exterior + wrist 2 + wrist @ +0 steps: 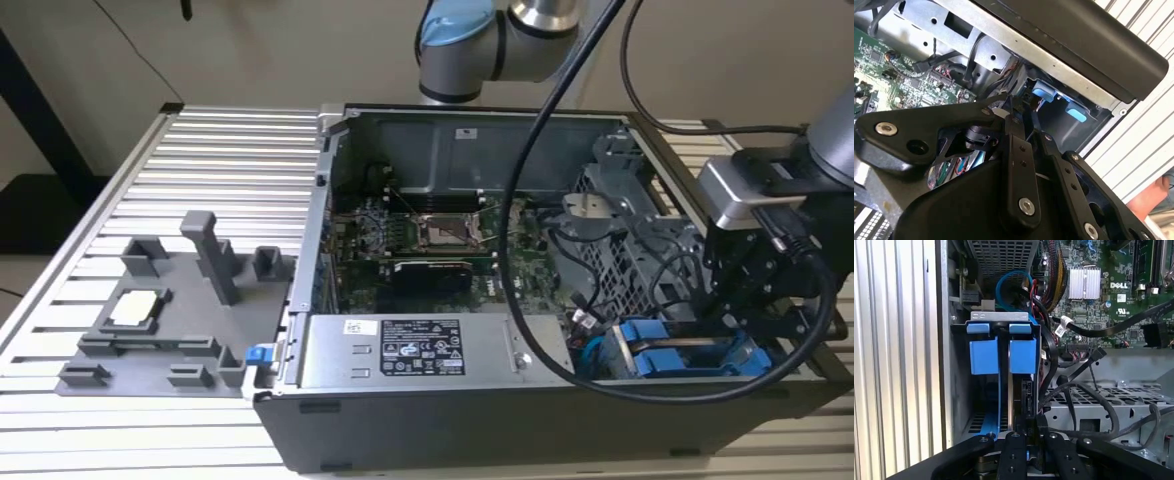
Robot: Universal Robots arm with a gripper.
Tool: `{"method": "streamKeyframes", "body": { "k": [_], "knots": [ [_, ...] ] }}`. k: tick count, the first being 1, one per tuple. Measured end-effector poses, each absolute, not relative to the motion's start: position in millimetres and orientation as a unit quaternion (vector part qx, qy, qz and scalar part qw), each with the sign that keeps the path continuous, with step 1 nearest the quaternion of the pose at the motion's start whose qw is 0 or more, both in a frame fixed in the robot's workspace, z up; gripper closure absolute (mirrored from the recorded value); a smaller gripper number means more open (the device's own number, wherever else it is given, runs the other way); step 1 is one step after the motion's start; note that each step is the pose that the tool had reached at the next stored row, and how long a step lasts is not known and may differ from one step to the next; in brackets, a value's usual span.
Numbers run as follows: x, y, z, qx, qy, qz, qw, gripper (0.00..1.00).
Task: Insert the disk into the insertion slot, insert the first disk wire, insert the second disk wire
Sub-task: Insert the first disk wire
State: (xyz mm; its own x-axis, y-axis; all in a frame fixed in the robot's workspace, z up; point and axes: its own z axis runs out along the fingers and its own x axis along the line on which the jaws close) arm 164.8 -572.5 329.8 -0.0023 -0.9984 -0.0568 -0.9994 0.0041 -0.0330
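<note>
The disk (1013,390) stands on edge in the insertion slot (999,316), a grey metal bay at the case corner on the exterior view's right. Its blue carrier tabs (1022,354) stick out at the bay's end, and the same blue carrier (663,357) (1044,92) is seen in the other two views. My gripper (1030,432) (742,335) (1017,111) reaches down into the bay at the disk's other end. Its fingers (1013,445) are drawn close together on a black disk wire connector (1027,400) pressed against the disk's edge.
Black cables (1089,390) loop over the perforated cage beside the bay. The green motherboard (441,240) and the silver power-supply box (414,350) take up the case's middle. A grey fixture tray (160,310) lies on the slatted table at the exterior view's left.
</note>
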Motion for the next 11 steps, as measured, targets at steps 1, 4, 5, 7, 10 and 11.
{"method": "streamKeyframes", "body": {
  "k": [1,4,5,7,10,11],
  "knots": [
    [164.8,-572.5,329.7,-0.706,0.708,0.008,0.032,0.81],
    [164.8,-572.4,328.9,-0.706,0.708,0.009,0.032,0.8],
    [164.8,-572.5,328.8,-0.706,0.708,0.009,0.032,0.8],
    [164.8,-572.6,329.9,-0.706,0.708,0.008,0.032,0.73],
    [164.8,-572.6,339.7,-0.706,0.708,0.008,0.032,0.73],
    [164.8,-572.5,344.2,-0.706,0.708,0.008,0.032,0.73]
  ]
}}
